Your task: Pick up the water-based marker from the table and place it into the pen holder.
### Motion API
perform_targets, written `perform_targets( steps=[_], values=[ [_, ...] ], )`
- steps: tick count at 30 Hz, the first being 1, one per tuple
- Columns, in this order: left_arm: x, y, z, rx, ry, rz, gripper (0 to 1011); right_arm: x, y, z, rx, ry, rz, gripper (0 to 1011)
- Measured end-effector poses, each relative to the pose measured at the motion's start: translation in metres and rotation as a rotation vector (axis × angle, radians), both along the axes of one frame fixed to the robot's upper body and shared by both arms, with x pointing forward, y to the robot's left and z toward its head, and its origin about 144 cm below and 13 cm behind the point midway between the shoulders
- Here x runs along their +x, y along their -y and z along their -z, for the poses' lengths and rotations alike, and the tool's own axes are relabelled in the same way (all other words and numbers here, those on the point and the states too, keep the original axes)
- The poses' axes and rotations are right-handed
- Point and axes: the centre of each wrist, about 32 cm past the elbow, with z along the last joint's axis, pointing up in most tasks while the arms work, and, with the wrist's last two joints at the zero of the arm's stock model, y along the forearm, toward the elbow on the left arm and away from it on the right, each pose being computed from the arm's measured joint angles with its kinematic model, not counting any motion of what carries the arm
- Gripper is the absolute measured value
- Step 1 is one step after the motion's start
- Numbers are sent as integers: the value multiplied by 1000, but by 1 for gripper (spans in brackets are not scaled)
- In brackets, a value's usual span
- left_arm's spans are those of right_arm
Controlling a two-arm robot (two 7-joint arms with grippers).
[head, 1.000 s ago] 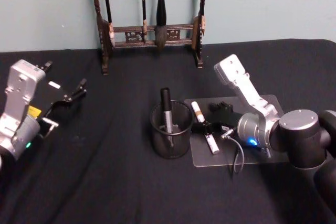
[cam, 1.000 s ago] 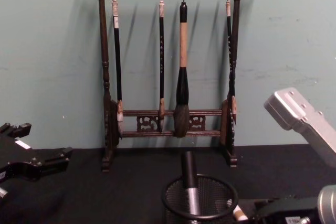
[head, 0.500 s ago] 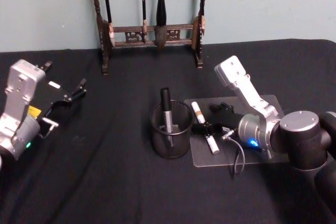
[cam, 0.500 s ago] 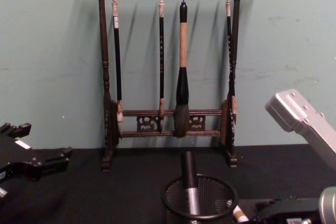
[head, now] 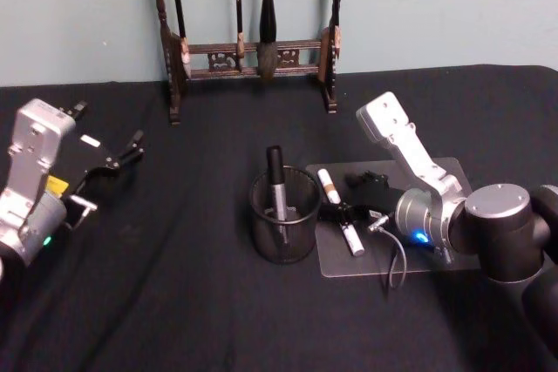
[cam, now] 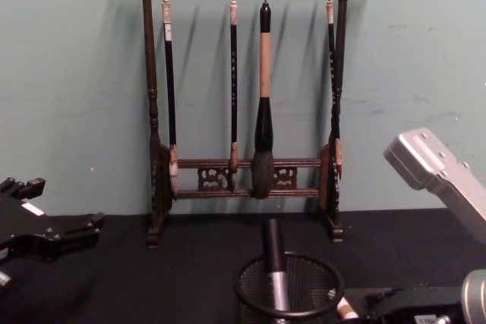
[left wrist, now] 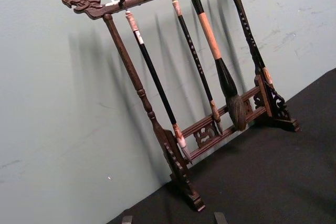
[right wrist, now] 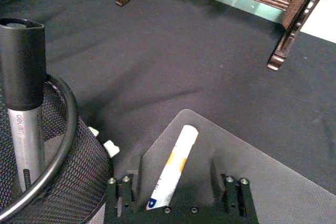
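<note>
The water-based marker (head: 329,187) is white with an orange band and lies flat on a clear plate (head: 350,264), just right of the pen holder. My right gripper (head: 350,198) is low over the plate and open. In the right wrist view its fingers (right wrist: 134,169) stand on either side of the marker (right wrist: 175,156) without touching it. The pen holder (head: 283,219) is a round black mesh cup with a grey, black-capped pen (right wrist: 23,103) upright inside. Its rim (cam: 288,287) shows in the chest view. My left gripper (head: 112,159) is parked open at the far left.
A tall dark wooden brush rack (head: 248,51) with hanging brushes stands against the wall behind the holder. A thin cable (head: 398,264) loops off my right wrist over the plate. Black cloth covers the table (head: 174,302), with free room at the front and left.
</note>
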Motion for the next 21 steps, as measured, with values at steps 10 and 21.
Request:
perform_targets(
  steps=[10,21],
  values=[
    [0,0,0,0,0,0,1001,0,0,0,0,0,0,547],
    [0,0,0,0,0,0,1001,0,0,0,1,-1,1,205]
  ],
)
